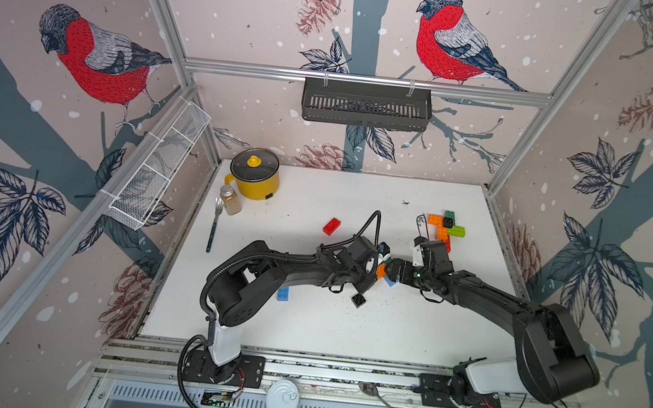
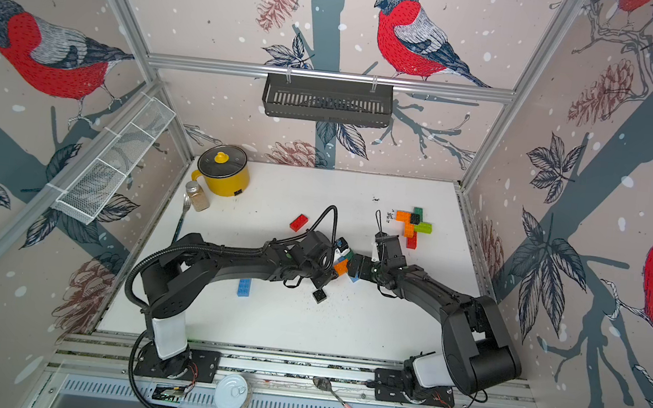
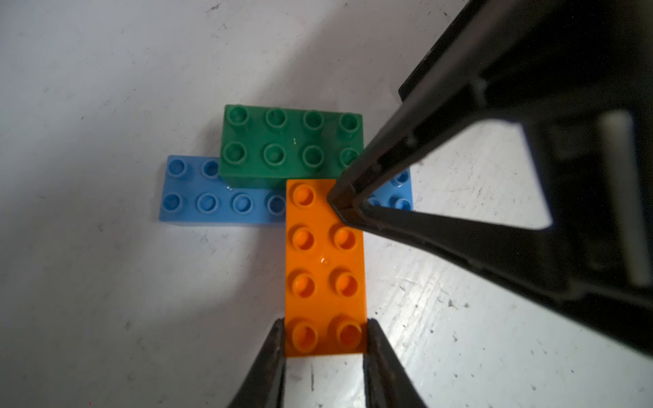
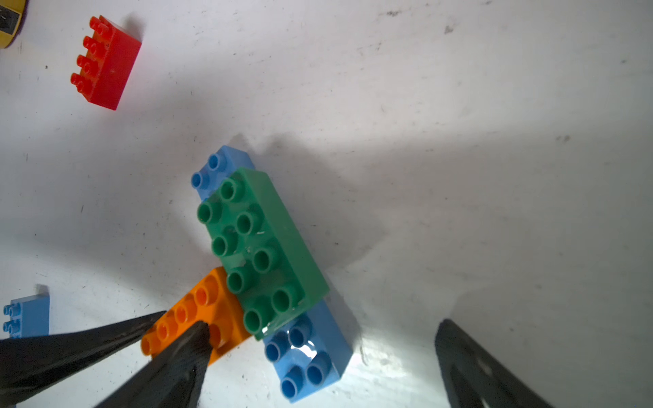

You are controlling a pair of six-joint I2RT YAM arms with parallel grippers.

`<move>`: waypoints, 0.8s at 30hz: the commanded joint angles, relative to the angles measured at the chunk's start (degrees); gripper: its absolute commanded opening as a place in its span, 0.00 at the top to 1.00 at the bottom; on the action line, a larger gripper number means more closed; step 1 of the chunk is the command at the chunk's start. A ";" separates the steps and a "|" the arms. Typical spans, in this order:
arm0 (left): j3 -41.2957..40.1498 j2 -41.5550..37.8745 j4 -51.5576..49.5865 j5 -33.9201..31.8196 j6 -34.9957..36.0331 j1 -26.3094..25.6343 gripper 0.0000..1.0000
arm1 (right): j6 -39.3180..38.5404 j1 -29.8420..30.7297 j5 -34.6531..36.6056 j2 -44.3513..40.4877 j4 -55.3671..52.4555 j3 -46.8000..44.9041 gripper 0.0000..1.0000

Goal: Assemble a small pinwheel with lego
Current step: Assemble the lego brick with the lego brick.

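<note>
Your left gripper (image 3: 325, 335) pinches the orange brick (image 3: 323, 261) by its end; the right gripper (image 4: 323, 326), spread wide, presses one fingertip (image 3: 344, 201) onto it over the blue brick (image 3: 219, 205) — off-centre pressure could tilt it.

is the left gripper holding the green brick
No, the left gripper is shut on the end of the orange brick, not the green brick.

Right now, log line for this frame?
left gripper: shut on orange brick | right gripper: open, fingertip on it | green brick: atop blue brick
</note>
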 commanded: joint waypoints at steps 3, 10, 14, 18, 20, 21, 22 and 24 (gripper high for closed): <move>0.41 -0.24 -2.06 2.38 0.14 -0.52 0.89 | 1.31 -1.57 6.44 -0.63 -4.98 -1.84 0.02; 1.02 0.49 -3.18 1.31 -0.11 -1.00 0.90 | 1.25 -2.03 4.76 -0.99 -4.51 -1.50 0.02; 0.45 0.53 -2.76 -0.18 -0.59 -1.14 0.90 | 1.97 -2.27 5.88 -0.52 -4.38 -1.79 0.02; 0.15 0.93 -2.28 -0.95 -1.32 -1.19 0.90 | 3.07 -1.70 7.39 -0.25 -4.73 -2.42 0.02; 0.18 0.93 -2.07 -1.34 -1.58 -1.18 0.90 | 3.42 -1.61 8.58 -0.02 -5.17 -2.64 0.02; 0.22 0.86 -2.04 -1.80 -1.77 -1.19 0.90 | 3.61 -1.61 9.04 0.09 -5.35 -2.83 0.02; 0.21 0.84 -1.91 -2.07 -1.89 -1.18 0.90 | 3.90 -1.55 9.23 0.24 -5.50 -2.94 0.02; 0.36 0.77 -2.00 -2.41 -1.95 -1.19 0.90 | 4.18 -1.59 9.74 0.54 -5.71 -3.03 0.02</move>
